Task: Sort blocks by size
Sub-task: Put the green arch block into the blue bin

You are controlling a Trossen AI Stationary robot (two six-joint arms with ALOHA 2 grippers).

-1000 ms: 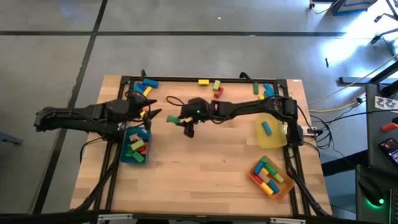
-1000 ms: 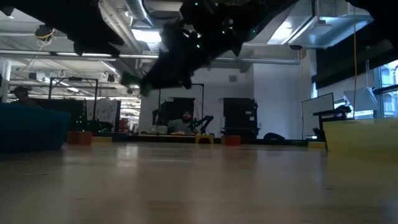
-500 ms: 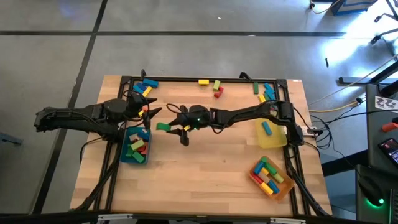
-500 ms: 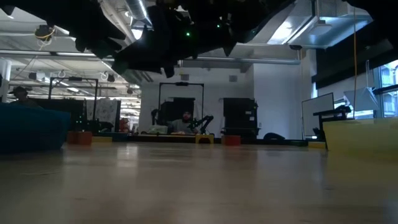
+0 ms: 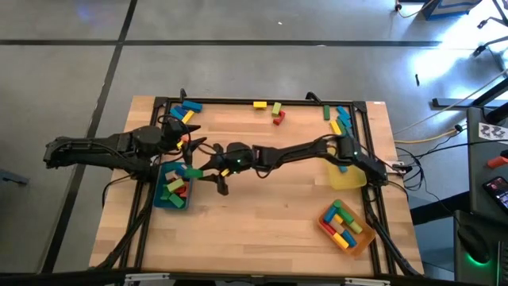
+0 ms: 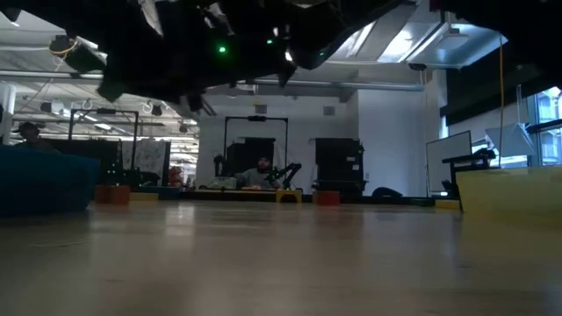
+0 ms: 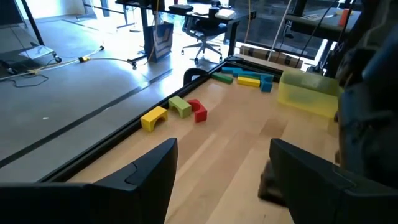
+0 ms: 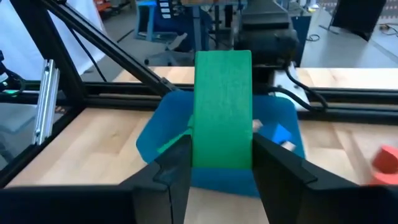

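Right jaws clamp green block [image 8: 222,109] over teal tray [image 8: 160,130].

A flat green block [image 8: 222,109] is being held upright between two dark fingers, above the near edge of the teal tray [image 5: 161,196]; from above it is being seen as a small green piece [image 5: 193,172]. Red, green and yellow blocks [image 5: 175,185] are lying jumbled inside that tray. A yellow arch [image 7: 153,118], a green block [image 7: 180,106] and a red block [image 7: 198,110] are lying close together by the table's far rail. A blue block [image 5: 340,164] is lying in the yellow tray [image 5: 355,179], and mixed blocks [image 5: 343,223] are being kept in the orange tray [image 5: 364,237].
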